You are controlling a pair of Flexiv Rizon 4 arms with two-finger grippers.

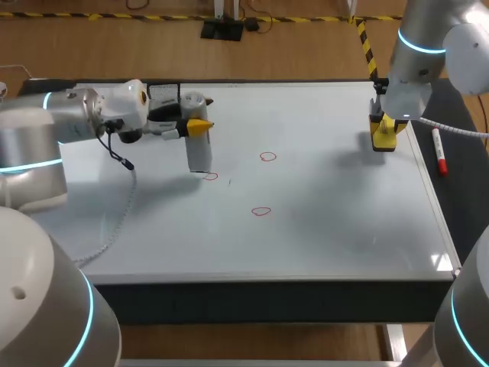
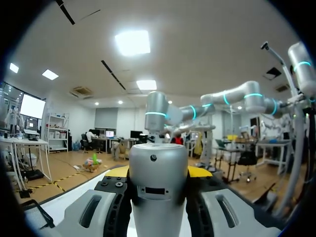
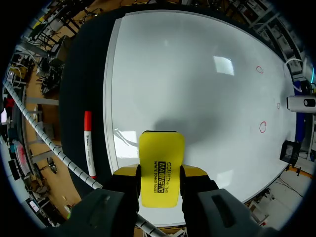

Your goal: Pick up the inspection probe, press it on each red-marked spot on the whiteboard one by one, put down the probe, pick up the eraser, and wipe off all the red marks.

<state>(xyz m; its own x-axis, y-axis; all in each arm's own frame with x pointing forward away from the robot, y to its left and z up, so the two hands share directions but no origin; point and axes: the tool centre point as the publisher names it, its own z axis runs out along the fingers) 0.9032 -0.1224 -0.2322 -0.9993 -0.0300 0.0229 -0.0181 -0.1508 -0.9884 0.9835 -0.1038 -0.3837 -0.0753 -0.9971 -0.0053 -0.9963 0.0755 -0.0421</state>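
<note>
the whiteboard (image 1: 321, 229) lies flat on the desk (image 1: 458, 191) and takes up most of it, with three small red rings drawn on it: the left red mark (image 1: 210, 177), the far red mark (image 1: 267, 157) towards the middle, and the near red mark (image 1: 261, 211) closer to the robot's side. the left arm comes in low from the left with its fingers pointing across the board, and the left gripper (image 2: 159, 172) is closed on the inspection probe (image 2: 158, 197), a silver cylinder held upright with a yellow fingertip pressed against each side of it. from overhead the probe's lower end comes down at the board just beside the left red mark, though i can't tell whether it actually touches the surface. over at the right edge of the whiteboard the right arm hangs down from above, and the right gripper (image 3: 160, 171) is clamped on the eraser (image 3: 161, 158), a yellow block held between its two yellow tips, with a soft shadow on the white surface just ahead of it. whether the eraser rests on the board or sits a little above it i can't make out. all three marks are well apart from the eraser. a red marker (image 1: 439, 153) with a white cap end lies on the dark desk just off the whiteboard's right edge, beside the right arm
</note>
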